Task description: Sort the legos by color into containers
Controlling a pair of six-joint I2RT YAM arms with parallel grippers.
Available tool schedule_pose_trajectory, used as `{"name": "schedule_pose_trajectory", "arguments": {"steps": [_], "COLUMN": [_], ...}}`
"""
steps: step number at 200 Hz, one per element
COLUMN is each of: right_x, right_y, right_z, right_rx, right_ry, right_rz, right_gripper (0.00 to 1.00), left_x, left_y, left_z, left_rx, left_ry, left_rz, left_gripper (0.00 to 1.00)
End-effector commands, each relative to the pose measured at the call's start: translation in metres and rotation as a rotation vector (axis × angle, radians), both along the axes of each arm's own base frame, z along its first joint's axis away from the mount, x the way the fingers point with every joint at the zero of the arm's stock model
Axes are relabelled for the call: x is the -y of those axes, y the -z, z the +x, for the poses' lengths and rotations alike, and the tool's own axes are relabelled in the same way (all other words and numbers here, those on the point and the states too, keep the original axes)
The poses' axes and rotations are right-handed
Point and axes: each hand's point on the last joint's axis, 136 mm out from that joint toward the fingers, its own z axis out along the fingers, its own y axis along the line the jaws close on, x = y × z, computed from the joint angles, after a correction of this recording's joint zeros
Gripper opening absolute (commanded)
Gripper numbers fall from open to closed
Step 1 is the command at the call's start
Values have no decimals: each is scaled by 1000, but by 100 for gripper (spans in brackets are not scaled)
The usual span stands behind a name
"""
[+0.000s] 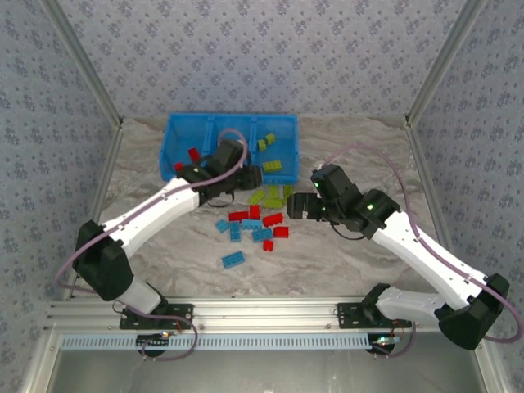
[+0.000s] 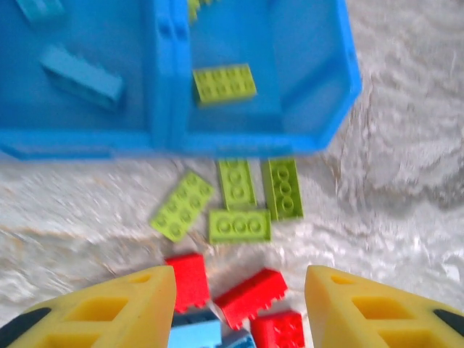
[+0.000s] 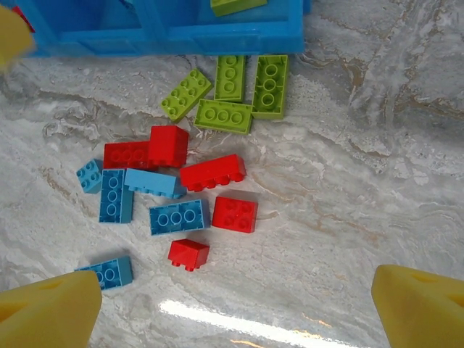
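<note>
The blue bin [image 1: 233,118] is set at the far side of the table [image 1: 352,270], a little left of centre, with its three compartments side by side. Sorted red bricks [image 1: 193,155] are seen in the left compartment. Two sorted light-blue bricks lie in the middle one, and sorted green bricks [image 1: 275,164] lie in the right one.

The left gripper [image 1: 250,176] is positioned over the bin's near wall, about where the middle and right compartments meet. Its fingers are parted by a moderate gap, and nothing is gripped between them. The right gripper [image 1: 296,205] is positioned just right of the loose pile, near the middle of the table. Its jaws are spread wide and nothing is gripped.

The loose pile [image 1: 254,223] is spread on the table on the near side of the bin. Four loose green bricks [image 3: 232,94] are grouped just beside the bin's near wall, below the right compartment. Loose red bricks [image 3: 210,172] and loose light-blue bricks [image 3: 179,216] are mixed together nearer the arms, several of them touching. A single light-blue brick [image 1: 232,260] is found apart from the rest, nearest the arm bases.
</note>
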Motion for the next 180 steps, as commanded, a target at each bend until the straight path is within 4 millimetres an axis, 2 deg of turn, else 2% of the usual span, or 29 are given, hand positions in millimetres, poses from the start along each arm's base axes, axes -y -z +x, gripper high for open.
{"name": "schedule_pose_trajectory", "arguments": {"steps": [1,27,68,94,141,167,180], "right_x": [-6,-1,9,12,13,13,13], "right_y": [3,6,6,7,7,9,8], "right_z": [-3,-7,-12,-13,-13,-13,-13], "right_rx": [-19,-33,-22,-17,-19,-20,-18], "right_ry": [-11,-5,22,34,38,39,40], "right_rz": [41,26,27,27,28,24,27], "right_gripper": [98,98,98,98,98,98,98], "left_x": [2,15,15,21,19,18,18], "left_y": [50,87,131,142,158,161,161], "left_z": [1,5,12,10,6,4,3], "left_rx": [-96,-152,-209,-238,-276,-283,-280], "left_ry": [-63,-36,-40,-25,-11,0,3], "left_rz": [34,96,188,181,216,231,233], "left_gripper": [50,50,49,44,44,45,40]}}
